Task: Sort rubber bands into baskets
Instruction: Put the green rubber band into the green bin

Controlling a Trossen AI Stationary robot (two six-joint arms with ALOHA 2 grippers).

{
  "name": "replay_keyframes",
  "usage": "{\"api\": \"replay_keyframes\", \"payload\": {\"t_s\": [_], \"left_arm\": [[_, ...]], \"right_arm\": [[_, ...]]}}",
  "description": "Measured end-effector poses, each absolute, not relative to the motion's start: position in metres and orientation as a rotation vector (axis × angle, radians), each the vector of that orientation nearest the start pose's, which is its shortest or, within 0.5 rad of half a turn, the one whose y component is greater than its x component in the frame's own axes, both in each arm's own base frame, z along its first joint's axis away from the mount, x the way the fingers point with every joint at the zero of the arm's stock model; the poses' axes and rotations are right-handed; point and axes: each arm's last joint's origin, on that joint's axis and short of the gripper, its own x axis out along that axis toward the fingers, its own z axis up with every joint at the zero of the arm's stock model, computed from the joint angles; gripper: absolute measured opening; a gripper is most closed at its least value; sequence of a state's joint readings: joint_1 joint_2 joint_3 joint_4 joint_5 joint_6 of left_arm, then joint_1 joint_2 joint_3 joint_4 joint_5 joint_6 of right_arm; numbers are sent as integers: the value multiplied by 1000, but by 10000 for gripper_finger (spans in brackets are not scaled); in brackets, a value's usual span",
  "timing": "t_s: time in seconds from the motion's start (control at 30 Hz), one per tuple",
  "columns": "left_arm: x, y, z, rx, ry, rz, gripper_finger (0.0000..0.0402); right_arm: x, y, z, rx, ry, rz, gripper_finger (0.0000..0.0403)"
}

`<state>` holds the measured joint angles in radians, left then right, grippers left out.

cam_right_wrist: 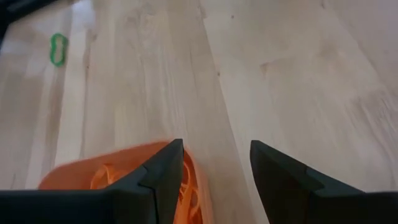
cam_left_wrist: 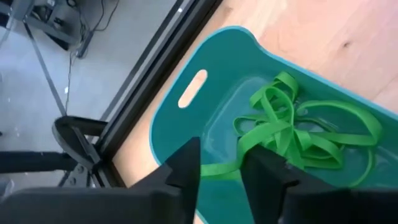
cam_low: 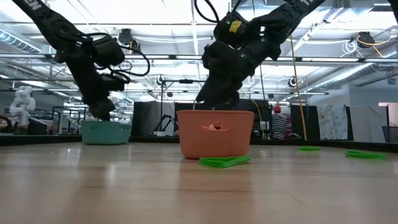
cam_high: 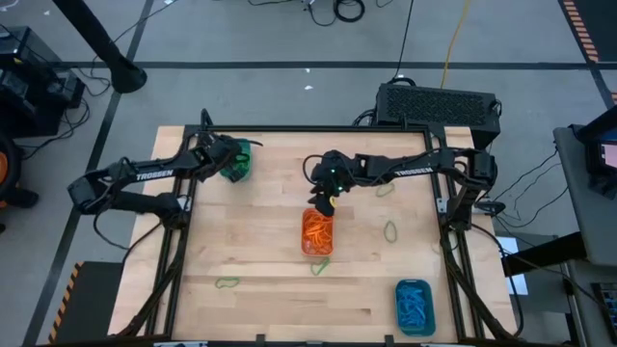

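From above, the left gripper (cam_high: pixel 229 157) is hanging over the teal basket (cam_high: pixel 237 162) sitting at about ten o'clock on the pale wooden table (cam_high: pixel 251 241), near its far left corner, with green rubber bands (cam_high: pixel 235 170) showing inside; the right gripper (cam_high: pixel 325 199) is hovering at the far end of the orange basket (cam_high: pixel 317 232), which is lying near the table's centre and holding a tangle of orange bands (cam_high: pixel 316 227). A blue basket (cam_high: pixel 415 307) with blue bands (cam_high: pixel 414 305) is resting at about five o'clock, and loose green loops are lying at three o'clock (cam_high: pixel 391 230), at seven o'clock (cam_high: pixel 227 282) and just beside the orange basket's near end (cam_high: pixel 320 266). At table height, the smooth, rounded orange basket (cam_low: pixel 216 133) is standing in the middle with a flat green band (cam_low: pixel 224 161) touching the wood at its foot, the right gripper (cam_low: pixel 217 93) hanging just above its rim; the left gripper (cam_low: pixel 101 111) is dipping towards the teal basket (cam_low: pixel 106 132) at nine o'clock. Through the left wrist camera, the left gripper (cam_left_wrist: pixel 221 163) is standing with its dark fingers (cam_left_wrist: pixel 186 163) slightly parted, a flat, glossy green band (cam_left_wrist: pixel 217 167) crossing the gap between them; whether it is pinched I cannot tell. The rest of the green bands (cam_left_wrist: pixel 292 127) are lying heaped on the shiny teal basket floor (cam_left_wrist: pixel 186 124), beside its slotted handle. Through the right wrist camera, the right gripper (cam_right_wrist: pixel 214 168) is holding its fingers (cam_right_wrist: pixel 163 171) partly open with nothing between them, the orange basket (cam_right_wrist: pixel 81 174) and its thin orange bands (cam_right_wrist: pixel 186 193) lying just beneath, and one green loop (cam_right_wrist: pixel 58 49) well apart on the grained wood.
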<state>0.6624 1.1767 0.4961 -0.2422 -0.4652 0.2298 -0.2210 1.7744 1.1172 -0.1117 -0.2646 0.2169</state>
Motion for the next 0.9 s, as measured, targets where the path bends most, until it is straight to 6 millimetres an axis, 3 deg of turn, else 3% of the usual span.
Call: {"api": "replay_keyframes", "payload": {"t_s": [0.2, 0.43, 0.53, 0.8, 0.9], "left_arm": [[153, 136, 172, 39, 1059, 960, 164], [156, 135, 194, -42, 1086, 862, 172], [156, 132, 197, -137, 1116, 762, 173], [154, 130, 195, -186, 1133, 740, 173], [158, 126, 198, -260, 1109, 609, 173]], "right_arm": [[357, -79, 205, 397, 752, -61, 178], [333, -80, 230, 312, 796, -252, 178], [319, -81, 232, 267, 895, -356, 178], [297, -85, 226, 311, 1082, -477, 178], [292, -84, 224, 333, 1127, -493, 178]]}}
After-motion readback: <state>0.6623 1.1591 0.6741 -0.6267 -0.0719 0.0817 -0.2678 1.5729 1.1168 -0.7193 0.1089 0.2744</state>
